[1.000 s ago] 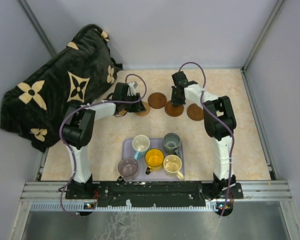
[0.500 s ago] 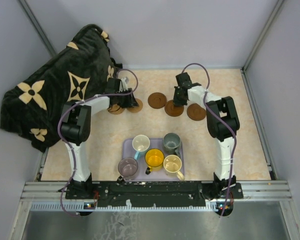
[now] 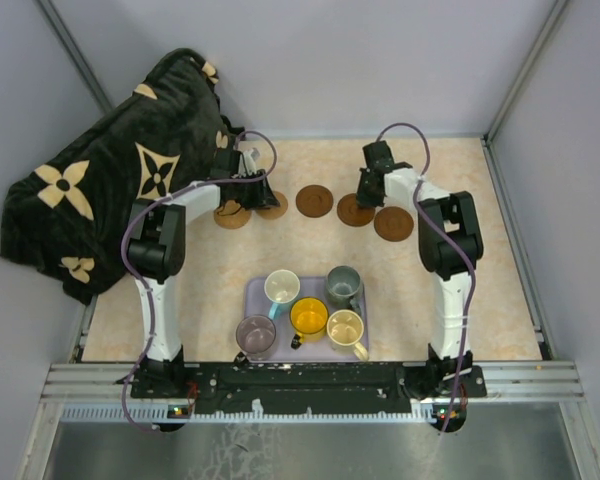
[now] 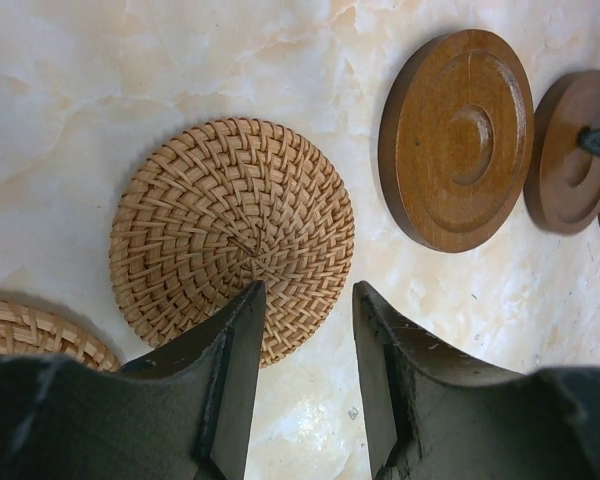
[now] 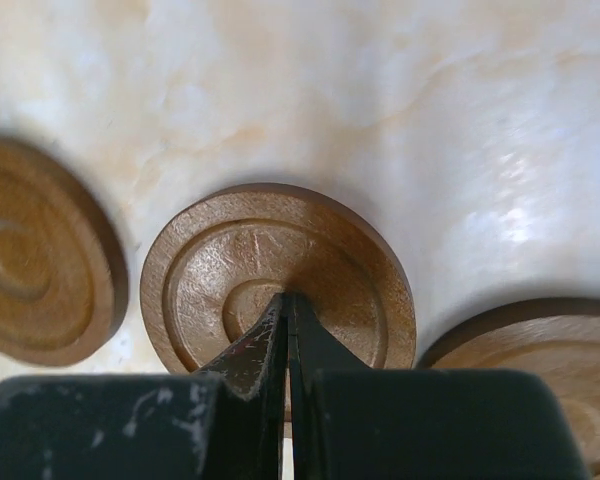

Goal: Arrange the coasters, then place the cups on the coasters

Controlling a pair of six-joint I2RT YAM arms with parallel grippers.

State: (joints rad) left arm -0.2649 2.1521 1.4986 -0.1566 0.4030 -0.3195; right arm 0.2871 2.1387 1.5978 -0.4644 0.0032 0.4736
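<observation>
Five coasters lie in a row at the back: two woven tan ones [image 3: 232, 214] [image 3: 271, 206] and three dark wooden ones [image 3: 315, 200] [image 3: 355, 210] [image 3: 393, 223]. My left gripper [image 4: 308, 300] is open over the near edge of a woven coaster [image 4: 232, 235], with nothing between its fingers. My right gripper [image 5: 287, 300] is shut, its tips pressed on the centre of the middle wooden coaster [image 5: 350, 270]. Five cups stand on the lavender tray [image 3: 252, 292]: white [image 3: 281, 287], grey-green [image 3: 344, 285], yellow [image 3: 308, 317], cream [image 3: 345, 328] and purple-grey [image 3: 255, 335].
A dark blanket with tan flower shapes [image 3: 120, 170] is heaped at the back left, close to the left arm. Grey walls and metal posts close in the table. Both arm bases sit on the near rail [image 3: 310, 378].
The left arm swung left toward the blanket, and both woven coasters now show side by side. The right gripper shifted slightly right and back, the wooden coaster under its tips sliding with it.
</observation>
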